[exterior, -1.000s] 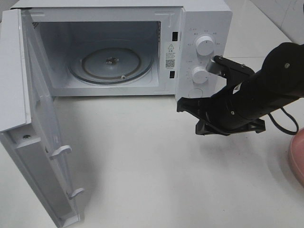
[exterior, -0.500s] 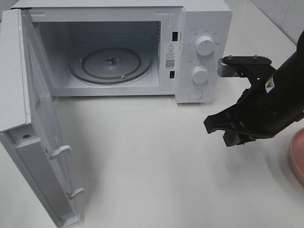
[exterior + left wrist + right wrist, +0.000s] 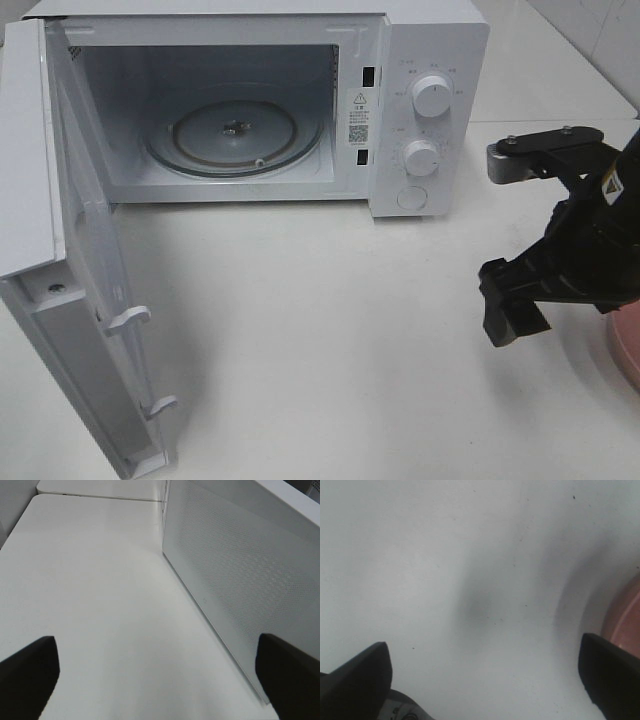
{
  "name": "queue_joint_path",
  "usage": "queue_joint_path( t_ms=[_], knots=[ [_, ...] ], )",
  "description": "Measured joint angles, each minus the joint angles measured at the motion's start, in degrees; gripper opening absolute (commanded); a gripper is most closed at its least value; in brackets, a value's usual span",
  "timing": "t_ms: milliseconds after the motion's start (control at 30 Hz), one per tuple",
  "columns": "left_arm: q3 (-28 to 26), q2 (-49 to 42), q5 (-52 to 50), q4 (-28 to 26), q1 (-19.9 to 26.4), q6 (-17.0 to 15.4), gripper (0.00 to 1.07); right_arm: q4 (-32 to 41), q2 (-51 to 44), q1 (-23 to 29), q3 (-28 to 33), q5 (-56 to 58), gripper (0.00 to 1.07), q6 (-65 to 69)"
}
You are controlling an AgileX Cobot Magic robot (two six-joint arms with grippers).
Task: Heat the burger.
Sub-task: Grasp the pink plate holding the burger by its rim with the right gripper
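I have the white worktop [image 3: 330, 350] in front of me, with the white microwave [image 3: 430, 40] at its far side. Its door [image 3: 80, 300] stands wide open to the left, showing the glass turntable [image 3: 235, 135]. The right end effector [image 3: 482, 685] hangs over the worktop to the right of the microwave, fingers spread apart and holding nothing, just beside the pink plate [image 3: 628, 340]. The left end effector [image 3: 160, 680] is also spread and holding nothing, near a perforated white panel [image 3: 240, 580]. The burger is in none of my views.
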Motion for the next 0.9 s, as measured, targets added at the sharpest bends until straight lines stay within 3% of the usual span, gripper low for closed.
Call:
queue_joint_path(
  t_ms=[500, 900],
  knots=[
    [0.0, 0.0, 0.0, 0.0, 0.0, 0.0, 1.00, -3.7, 0.0, -12.6, 0.0, 4.5, 0.95, -0.3],
    [0.0, 0.0, 0.0, 0.0, 0.0, 0.0, 1.00, -3.8, 1.7, -15.6, 5.4, -1.6, 0.93, -0.5]
  ],
)
